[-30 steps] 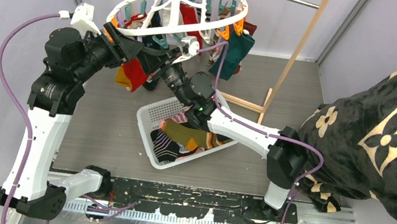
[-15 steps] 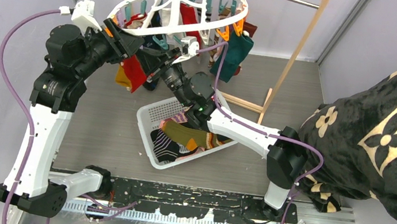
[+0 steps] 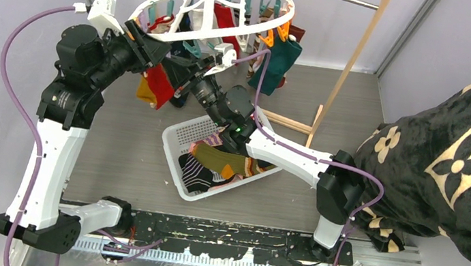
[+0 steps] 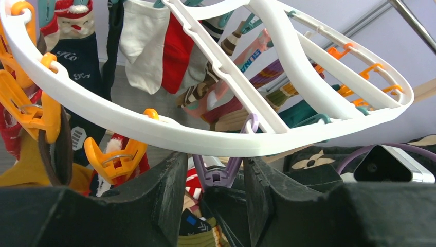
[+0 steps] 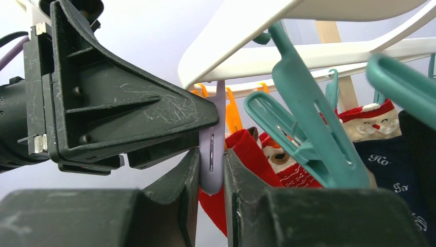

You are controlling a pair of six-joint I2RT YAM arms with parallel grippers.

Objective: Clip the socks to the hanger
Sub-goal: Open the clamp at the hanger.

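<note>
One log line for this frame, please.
step: pegging | left gripper: straddles purple peg on hanger | right gripper: flanks same peg's lower end, red sock beneath | grips: unclear

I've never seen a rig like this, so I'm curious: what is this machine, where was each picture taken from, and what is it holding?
Two robot arms are bolted to a table. The wide picture looks down from above: left arm, right arm, a white basket of socks on the table, a black blanket at right. The other two come from a camera on each wrist, the right one looking up at the white hanger, the left one across and down at it. The left arm's jaws stand either side of a purple peg; the right arm's jaws pinch its lower end.
</note>
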